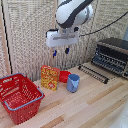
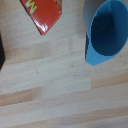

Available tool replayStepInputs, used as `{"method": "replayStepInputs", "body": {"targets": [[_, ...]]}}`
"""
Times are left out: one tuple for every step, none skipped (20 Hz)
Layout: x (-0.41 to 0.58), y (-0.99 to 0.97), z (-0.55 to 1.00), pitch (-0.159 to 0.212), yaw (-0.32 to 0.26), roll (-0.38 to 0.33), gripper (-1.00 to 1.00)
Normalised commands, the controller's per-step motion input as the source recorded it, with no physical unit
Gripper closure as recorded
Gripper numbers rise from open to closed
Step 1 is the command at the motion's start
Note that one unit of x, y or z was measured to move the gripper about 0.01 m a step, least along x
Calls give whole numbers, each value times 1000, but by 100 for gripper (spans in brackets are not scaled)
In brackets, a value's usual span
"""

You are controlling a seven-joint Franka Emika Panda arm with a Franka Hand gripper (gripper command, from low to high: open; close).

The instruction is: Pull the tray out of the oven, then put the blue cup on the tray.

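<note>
Gripper [image 1: 60,51] hangs high above the wooden table [image 1: 90,107], its two blue-tipped fingers [image 1: 54,52] pointing down with a clear gap between them, so it is spread and holding nothing. Almost straight below it, a little toward the exterior view's right, the blue cup [image 1: 73,82] stands upright on the table with its mouth open to the top; the wrist view looks down into that mouth, so the cup [image 2: 106,31] sits off to one side of the camera's centre, not dead under it. Tray [image 1: 93,73] already lies drawn out in front of the oven [image 1: 111,56], well off to the exterior view's right of the gripper and lower, so I judge the step in hand is picking up the cup. To do it well, the arm should first shift sideways until the fingers straddle one wall of the cup or its whole body, then come straight down and close gently (thin plastic may flex or tip). A red bowl [image 1: 64,76] touches or nearly touches the cup behind it, and a cereal box [image 1: 50,77] stands just beside on the exterior view's left, so the fingers want a line that misses both. A red basket [image 1: 19,97] sits well clear
</note>
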Motion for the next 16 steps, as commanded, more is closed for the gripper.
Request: {"method": "replayStepInputs", "body": {"targets": [[-86, 0, 23, 54, 130, -317, -100], [-97, -171, 0, 16, 126, -361, -100], [-97, -171, 0, 16, 126, -361, -100], [-97, -194, 0, 19, 123, -358, -100], [-103, -206, 0, 19, 122, -355, -100], [-103, -209, 0, 21, 122, -353, -100], [-106, -214, 0, 21, 120, -351, -100], [-106, -217, 0, 19, 122, -351, -100], [-111, -214, 0, 15, 123, -353, -100], [-111, -214, 0, 11, 125, -353, -100], [-106, -237, 0, 9, 120, -351, -100], [-180, -360, 0, 0, 89, -344, -100], [-206, -414, 6, 0, 58, -348, -100], [-194, -446, 11, 3, 30, -354, -100], [-186, -469, 14, 0, 32, -347, -100], [-180, -509, 23, 0, 30, -336, -100]]}}
